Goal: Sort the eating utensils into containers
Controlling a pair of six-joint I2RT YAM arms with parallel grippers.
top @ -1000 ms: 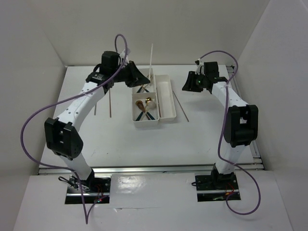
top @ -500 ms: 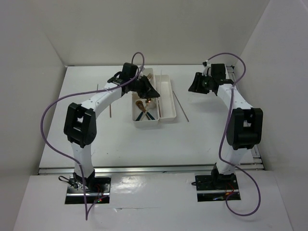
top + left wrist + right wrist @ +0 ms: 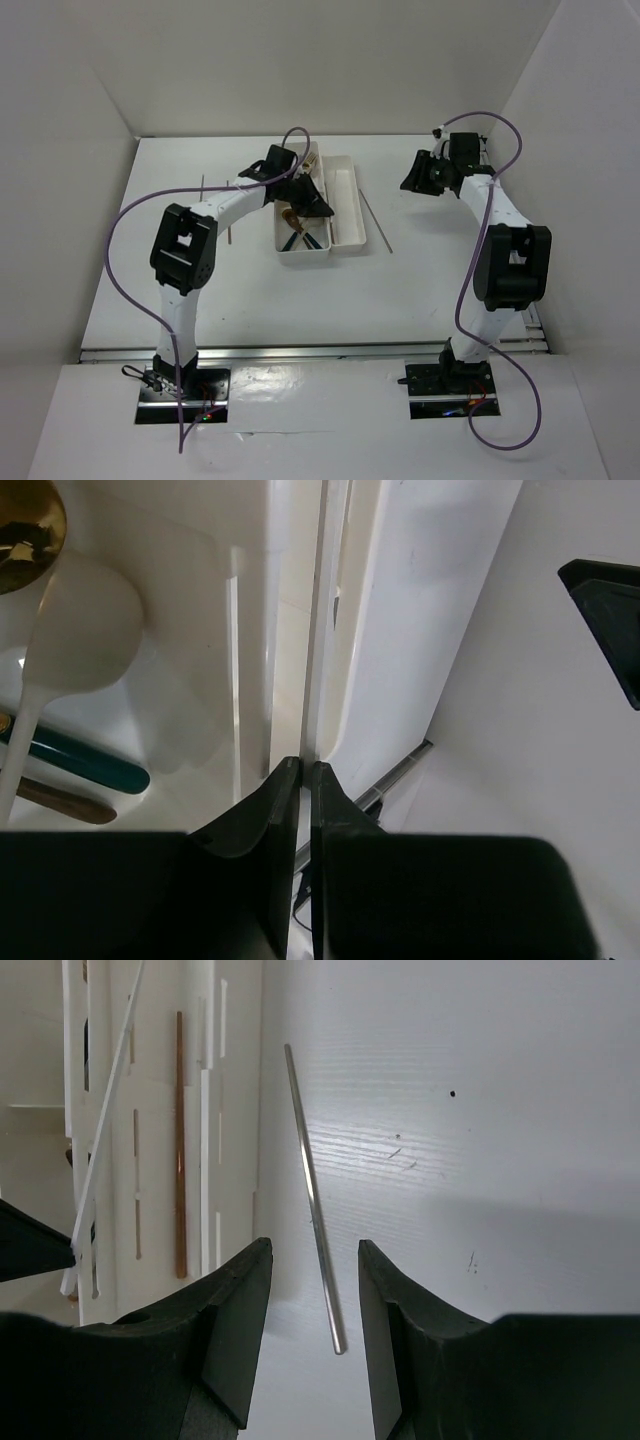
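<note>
The white tray [image 3: 349, 162] sits mid-table. Its near square bin holds gold-headed, teal-handled cutlery [image 3: 300, 237] and a brown spoon. My left gripper [image 3: 318, 205] is low over the tray, shut on a thin pale chopstick [image 3: 320, 630] that lies along the long compartment; the stick also shows in the right wrist view [image 3: 100, 1150]. A brown chopstick [image 3: 180, 1140] lies in that compartment. My right gripper [image 3: 412, 180] is open and empty, its jaws [image 3: 313, 1250] well above the table, to the right of a silvery chopstick [image 3: 312, 1200] on the table right of the tray [image 3: 376, 222].
Thin brown chopsticks [image 3: 203, 183] lie on the table left of the tray, partly hidden by my left arm. In the left wrist view a gold spoon head [image 3: 20, 530], a white spoon [image 3: 80, 630] and a teal handle [image 3: 85, 767] lie in the bin. White walls enclose the table.
My left arm has swung right and down over the tray, bringing the upright pale chopstick down along the long compartment. My right gripper has shifted slightly right.
</note>
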